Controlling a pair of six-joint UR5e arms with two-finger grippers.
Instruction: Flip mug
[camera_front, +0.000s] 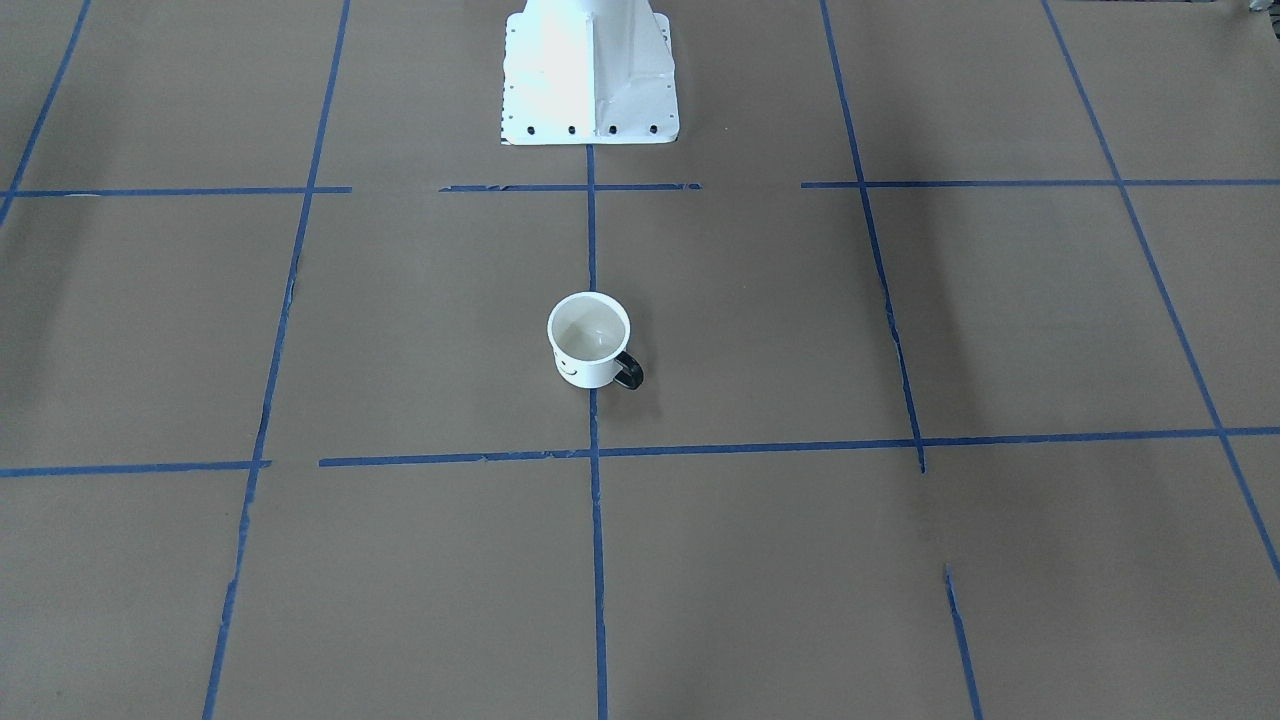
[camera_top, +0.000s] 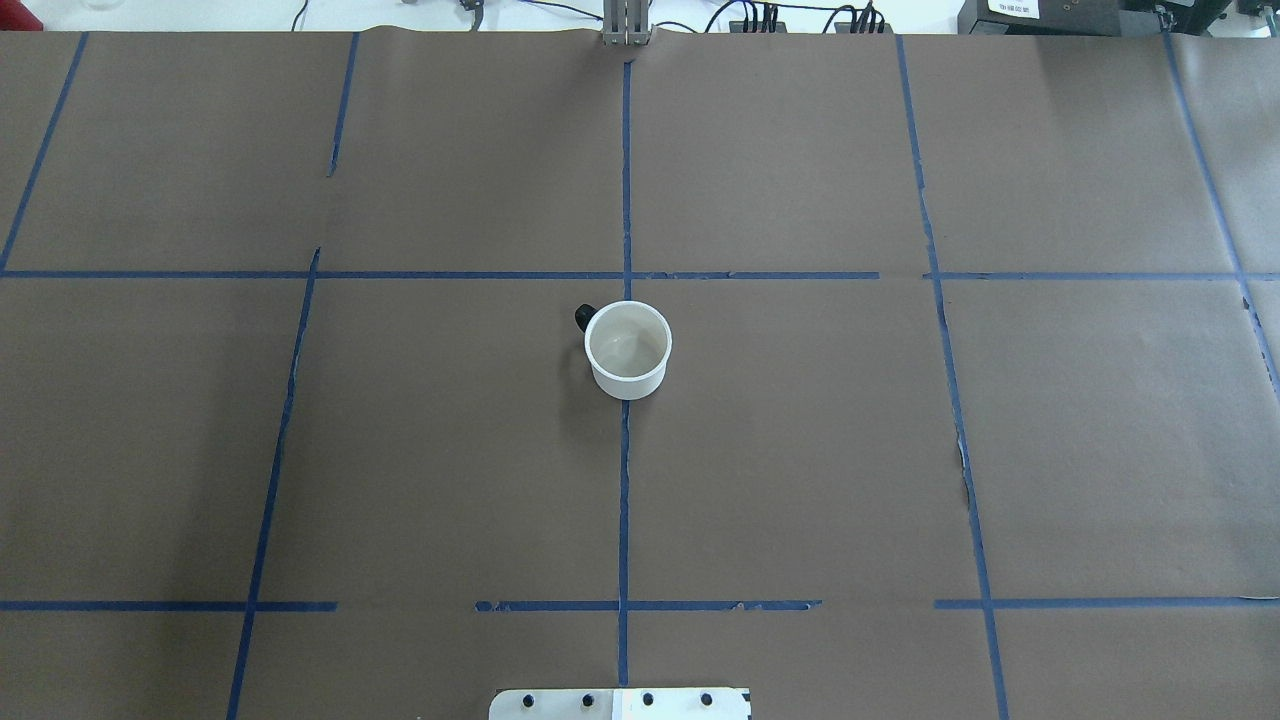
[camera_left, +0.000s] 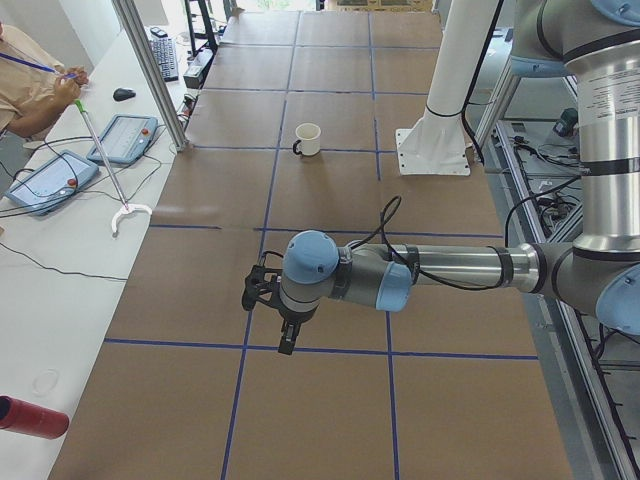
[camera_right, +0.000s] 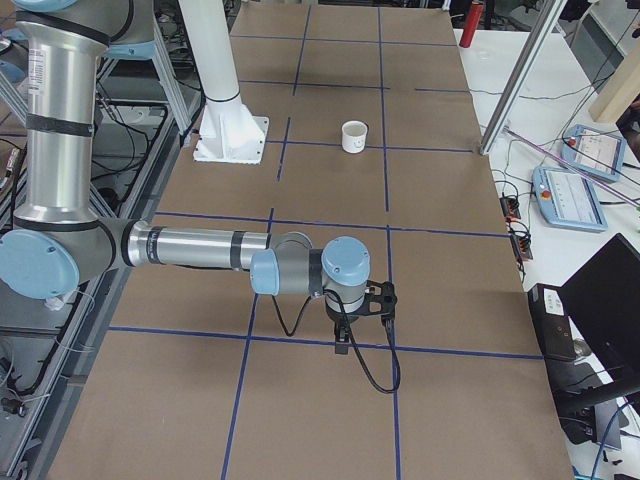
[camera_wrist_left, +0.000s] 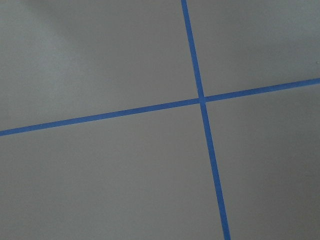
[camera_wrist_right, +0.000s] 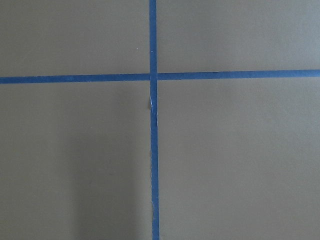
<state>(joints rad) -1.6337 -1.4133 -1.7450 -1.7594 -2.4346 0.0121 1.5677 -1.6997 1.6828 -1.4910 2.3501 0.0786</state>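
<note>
The mug (camera_front: 591, 340) stands upright, mouth up, at the middle of the brown table, on the central blue tape line. Its black smiley face and black handle (camera_front: 629, 372) point away from the robot. It also shows in the overhead view (camera_top: 627, 349), the exterior left view (camera_left: 308, 138) and the exterior right view (camera_right: 354, 135). My left gripper (camera_left: 287, 340) hangs over the table's left end, far from the mug. My right gripper (camera_right: 341, 343) hangs over the right end, also far away. Both show only in the side views, and they are open.
The robot's white base (camera_front: 590, 70) stands behind the mug. Blue tape lines (camera_top: 624, 500) grid the table. Beyond the far edge are an aluminium post (camera_left: 150, 70), teach pendants (camera_left: 125, 138), a red can (camera_left: 30, 415) and an operator (camera_left: 30, 90).
</note>
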